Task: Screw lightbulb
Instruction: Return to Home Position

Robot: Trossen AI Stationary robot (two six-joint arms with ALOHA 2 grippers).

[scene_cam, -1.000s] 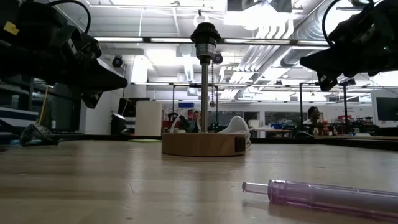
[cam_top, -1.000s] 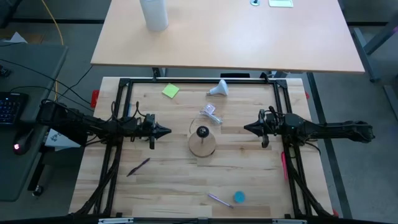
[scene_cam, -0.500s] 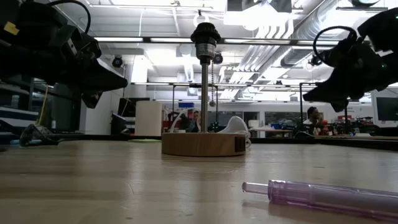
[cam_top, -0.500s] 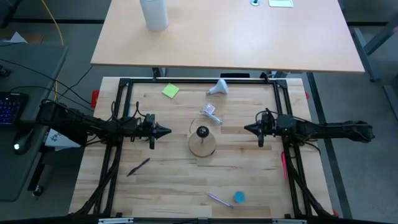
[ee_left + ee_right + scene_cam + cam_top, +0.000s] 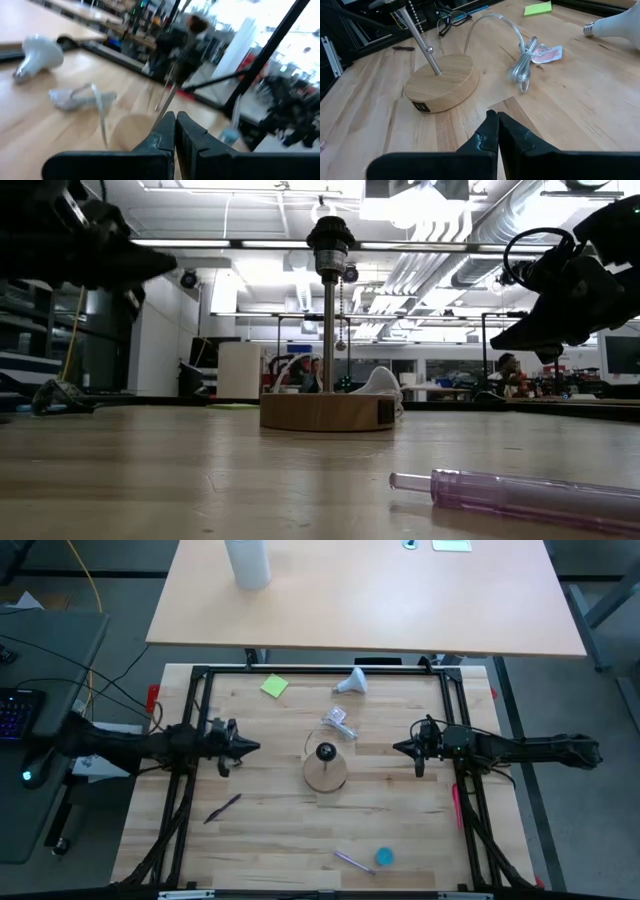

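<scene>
The lightbulb (image 5: 350,682) lies on its side near the far edge of the desk (image 5: 400,820), well apart from both arms. The wooden lamp base (image 5: 325,776) stands mid-desk, its black socket (image 5: 325,751) up on a post. The left claw (image 5: 256,748) hovers toward the left edge, clenched on nothing. The right claw (image 5: 396,748) hovers toward the right edge, likewise clenched and empty.

Left gripper (image 5: 256,747), right gripper (image 5: 396,748) closed

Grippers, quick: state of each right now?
Left gripper: jaws shut, empty.
Right gripper: jaws shut, empty.
The lightbulb lies loose, away from both.
</scene>
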